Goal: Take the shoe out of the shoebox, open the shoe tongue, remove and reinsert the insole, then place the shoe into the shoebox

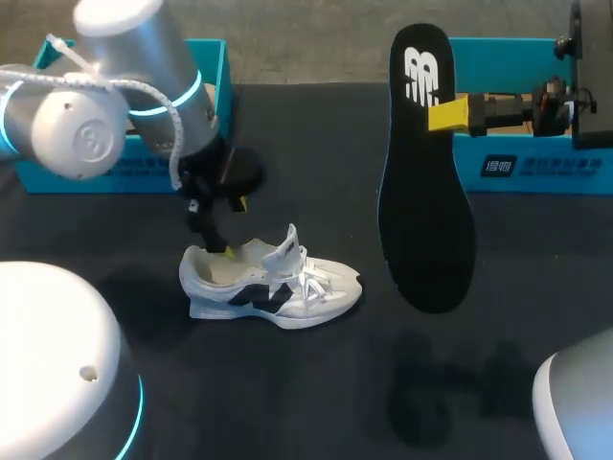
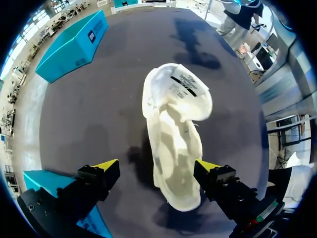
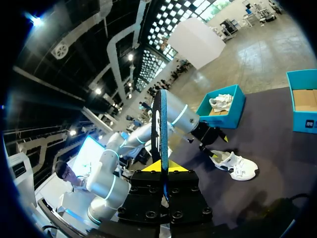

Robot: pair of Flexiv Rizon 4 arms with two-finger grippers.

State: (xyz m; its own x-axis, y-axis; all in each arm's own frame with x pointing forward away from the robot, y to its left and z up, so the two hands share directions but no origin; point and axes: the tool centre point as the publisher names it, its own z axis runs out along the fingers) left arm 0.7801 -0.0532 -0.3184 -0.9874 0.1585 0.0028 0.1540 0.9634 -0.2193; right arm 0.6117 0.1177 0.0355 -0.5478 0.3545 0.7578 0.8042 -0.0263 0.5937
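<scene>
The white shoe (image 1: pixel 273 287) sits on the bench (image 1: pixel 316 402); the left end effector (image 2: pixel 157 166) hangs wide open over its heel. At 2 o'clock from it, the right end effector (image 3: pixel 163 169) pinches the black insole (image 1: pixel 424 168).

The shoe (image 1: pixel 273 287) lay on the table (image 1: pixel 316 402) left of middle, heel to the left, toe to the right. The left gripper (image 2: pixel 157 167) hung over its heel, a finger on either side. Right of the shoe the insole (image 1: pixel 424 172) stood on end off the table, between the right gripper's (image 1: pixel 450 115) fingers. Along the far edge sat the left shoebox (image 1: pixel 213 59) and the right shoebox (image 1: pixel 536 168) — one at each far corner
</scene>
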